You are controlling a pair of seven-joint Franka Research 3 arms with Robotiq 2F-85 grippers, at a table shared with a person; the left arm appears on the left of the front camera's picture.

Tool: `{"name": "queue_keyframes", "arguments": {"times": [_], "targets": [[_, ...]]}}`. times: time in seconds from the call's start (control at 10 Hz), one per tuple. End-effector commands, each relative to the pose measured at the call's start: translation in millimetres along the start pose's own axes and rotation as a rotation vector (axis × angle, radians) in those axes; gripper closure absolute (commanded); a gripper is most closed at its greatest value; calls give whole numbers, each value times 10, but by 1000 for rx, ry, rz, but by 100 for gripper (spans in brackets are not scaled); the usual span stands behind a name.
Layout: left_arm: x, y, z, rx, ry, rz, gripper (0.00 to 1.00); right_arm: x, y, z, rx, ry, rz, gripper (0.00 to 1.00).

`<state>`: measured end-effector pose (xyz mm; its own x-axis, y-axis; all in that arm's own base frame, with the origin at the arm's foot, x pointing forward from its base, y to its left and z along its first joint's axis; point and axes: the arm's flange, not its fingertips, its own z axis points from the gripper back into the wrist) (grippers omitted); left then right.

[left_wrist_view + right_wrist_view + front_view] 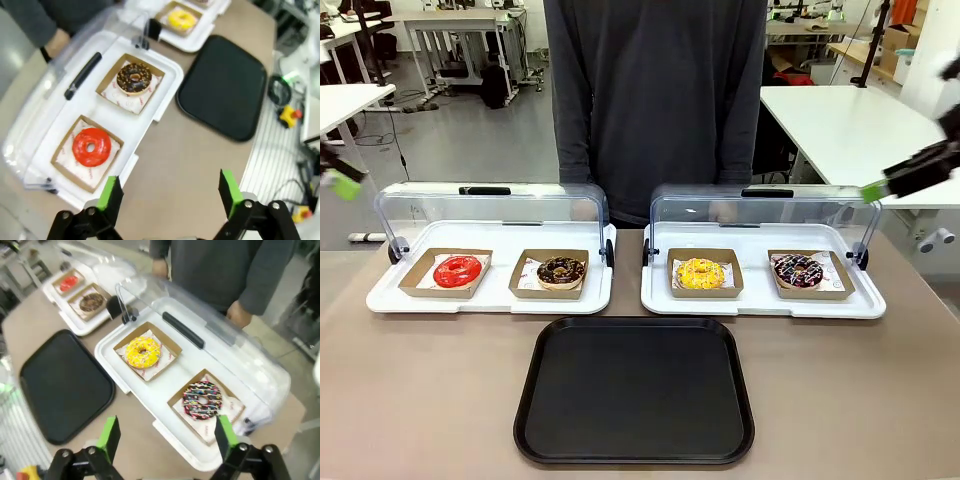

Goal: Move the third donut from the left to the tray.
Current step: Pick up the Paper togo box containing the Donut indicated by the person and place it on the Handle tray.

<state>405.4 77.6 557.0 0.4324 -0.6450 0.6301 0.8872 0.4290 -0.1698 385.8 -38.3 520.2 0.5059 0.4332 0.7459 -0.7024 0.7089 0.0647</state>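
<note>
Left gripper (169,192): jaws wide apart, nothing held, poised above the bare table (200,165). Right gripper (166,437): jaws wide apart, nothing held, poised over the near edge of the right white tray (760,303).

The yellow donut (701,272) sits in its holder (705,293) in the left half of that white tray. The clear lid (760,205) stands raised behind it. In the front view, the donut lies at 1 o'clock from the centre of the black tray (635,390), apart from it. A sprinkled donut (798,270) lies at 3 o'clock from the yellow donut. A person (655,100) stands at 12 o'clock, at the far side.
</note>
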Motion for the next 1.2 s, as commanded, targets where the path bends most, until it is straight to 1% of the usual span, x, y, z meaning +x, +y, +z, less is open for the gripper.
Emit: {"name": "queue_keyframes", "arguments": {"times": [0.0,0.2,0.5,0.7,1.1], "targets": [[-316,308,205,-69,-101,-89,0,-218,-288,230,58,-99,32,0],[-557,285,-12,-61,-195,-138,0,-455,-473,486,78,-191,36,0],[-829,214,-40,-21,-285,-168,0,-778,-650,725,90,-294,36,0],[-906,196,-22,-13,-335,-167,0,-929,-685,806,80,-327,30,0],[-942,108,-64,-14,-380,-185,0,-970,-682,848,91,-357,40,0]]}}
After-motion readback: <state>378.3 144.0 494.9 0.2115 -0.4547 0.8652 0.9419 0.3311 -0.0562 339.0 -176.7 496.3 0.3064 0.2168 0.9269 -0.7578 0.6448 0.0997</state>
